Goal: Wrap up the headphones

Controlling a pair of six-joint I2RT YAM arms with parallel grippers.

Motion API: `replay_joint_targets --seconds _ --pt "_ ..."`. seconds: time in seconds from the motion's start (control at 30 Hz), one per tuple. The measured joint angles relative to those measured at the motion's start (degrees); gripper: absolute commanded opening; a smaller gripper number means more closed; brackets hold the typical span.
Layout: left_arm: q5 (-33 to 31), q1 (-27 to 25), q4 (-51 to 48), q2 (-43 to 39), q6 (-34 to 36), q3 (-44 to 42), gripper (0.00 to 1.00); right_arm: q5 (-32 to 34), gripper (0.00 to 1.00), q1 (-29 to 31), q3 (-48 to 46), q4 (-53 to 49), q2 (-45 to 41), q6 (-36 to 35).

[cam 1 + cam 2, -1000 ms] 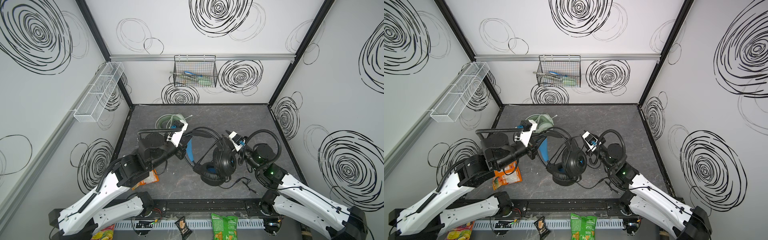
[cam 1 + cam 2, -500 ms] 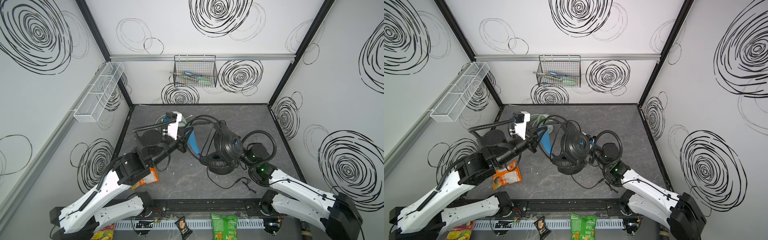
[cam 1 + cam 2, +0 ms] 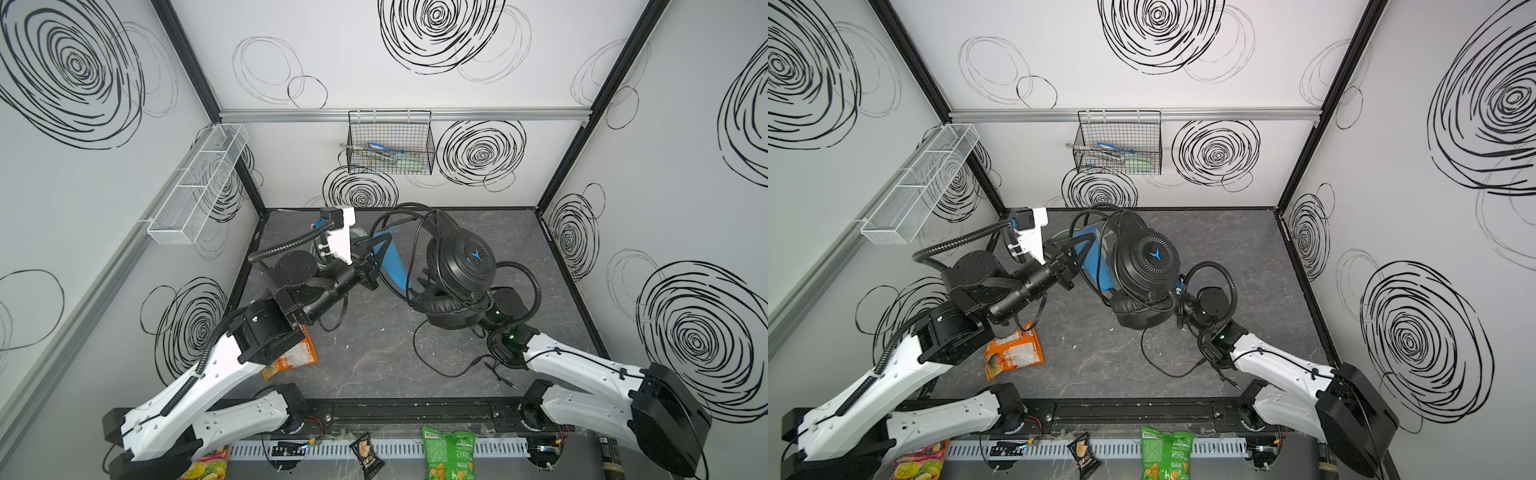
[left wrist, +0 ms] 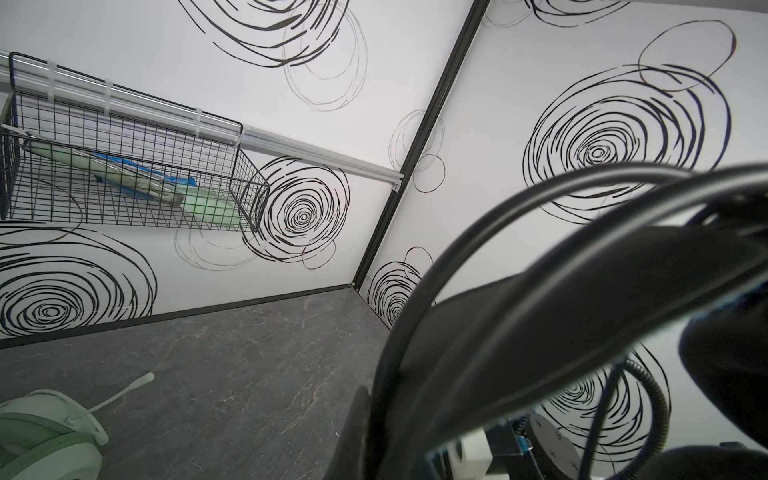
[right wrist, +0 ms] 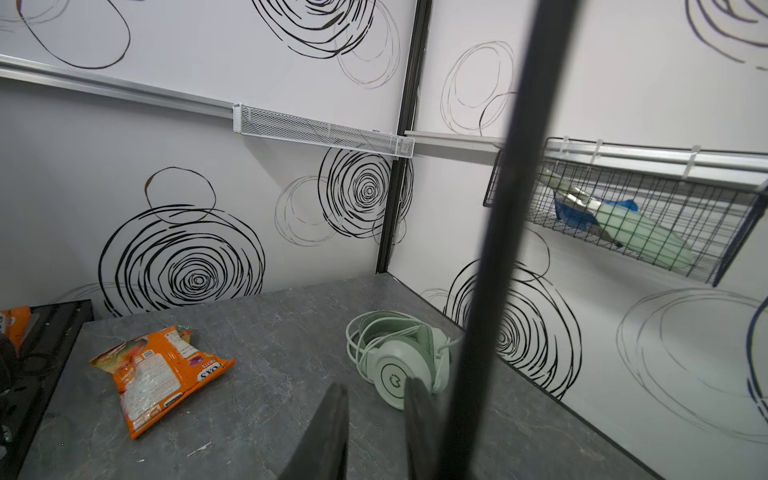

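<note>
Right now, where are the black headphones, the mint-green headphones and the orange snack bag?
black headphones (image 3: 465, 257): in a top view, outer shell of one earcup
mint-green headphones (image 5: 388, 370): right wrist view, round earcup face
orange snack bag (image 3: 1013, 351): in a top view, middle of the bag

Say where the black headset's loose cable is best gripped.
Grip the cable on its slack loop lying flat on the table, near the plug, descending from above with jaws across it: that stretch lies bare, clear of the headset.
</note>
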Motion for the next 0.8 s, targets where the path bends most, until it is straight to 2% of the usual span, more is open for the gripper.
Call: replay_joint_targets --seconds 0.3,0.53,0.67,0.8 --pt "-2.89 0.13 5.31 1.07 -3.34 1.44 0.00 2.51 0.18 2.51 0.07 0.09 6.43 0.04" --pt "-7.02 2.58 9.07 4.74 -3.85 2.71 0.00 5.64 0.07 8.02 2.01 -1.73 9.77 -2.71" --pt "-11.61 5.07 10.47 7.87 -2.82 3.85 0.00 8.04 0.03 10.93 2.89 -2.93 10.36 -4.76" --pt "-19.10 6.08 13.53 11.78 2.93 4.63 0.00 10.86 0.01 13.31 3.65 -5.40 10.45 -6.32"
